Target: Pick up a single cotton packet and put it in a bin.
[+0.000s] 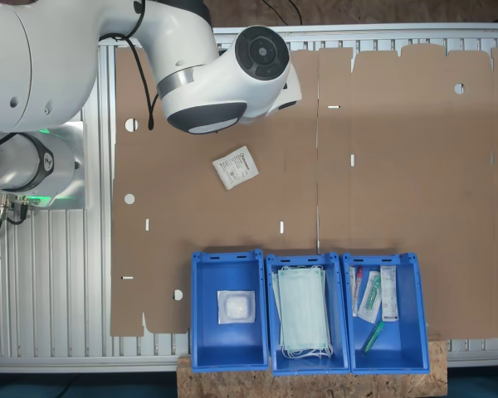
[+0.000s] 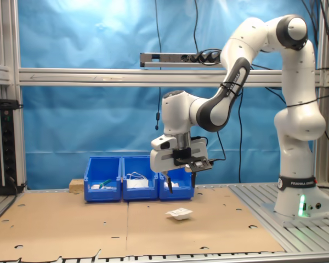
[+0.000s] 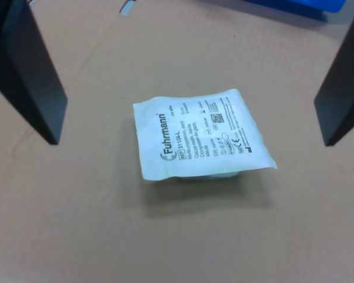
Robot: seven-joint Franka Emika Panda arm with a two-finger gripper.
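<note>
One cotton packet (image 3: 202, 134) lies flat on the cardboard-covered table (image 2: 71, 224), and I see it between and below my end effector (image 2: 179, 182), whose two fingers (image 3: 29, 76) hang wide apart, holding nothing. Beyond stand three blue bins; the bin (image 1: 227, 311) holds one white packet.

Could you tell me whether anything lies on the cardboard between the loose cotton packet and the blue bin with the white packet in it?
Nothing: in the first exterior view, only bare cardboard sheet separates the cotton packet from the bin.
</note>
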